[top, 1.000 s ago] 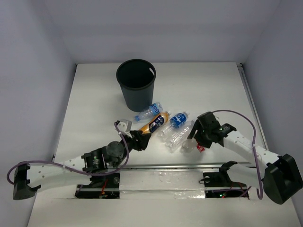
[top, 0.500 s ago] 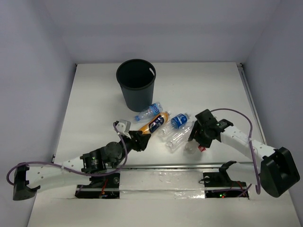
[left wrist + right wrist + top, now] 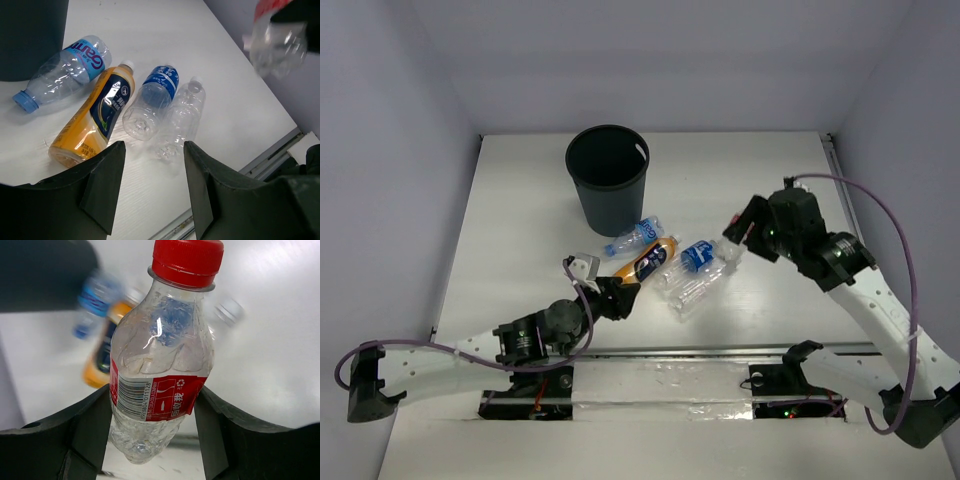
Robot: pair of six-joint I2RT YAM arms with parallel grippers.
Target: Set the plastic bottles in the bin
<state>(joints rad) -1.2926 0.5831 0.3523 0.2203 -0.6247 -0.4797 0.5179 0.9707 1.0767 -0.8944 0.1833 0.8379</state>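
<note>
You're carrying the red-capped bottle (image 3: 160, 365) clamped in your right pincer (image 3: 745, 230), mid-right of the top view, above the table (image 3: 520, 200). Your left pincer (image 3: 152, 165) is hanging wide and empty, lower centre. Four bottles (image 3: 150, 97) are lying clustered just below the bin (image 3: 610, 205). Nothing's showing inside it, so I'm judging all five undelivered.

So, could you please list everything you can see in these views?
bin: one, black, upright at the table's far side
blue-capped bottle: one, clear, pale blue label, lying by the bin's base
orange-filled bottle: one, dark label, lying beside it
blue-labelled bottle: one, clear, lying right of the orange-filled one
unlabelled bottle: one, clear, lying beside the blue-labelled one
red-capped bottle: one, clear, red label, held above the table
table: one, white
left gripper: open, near the orange-filled bottle's base
right gripper: shut on the red-capped bottle
</note>
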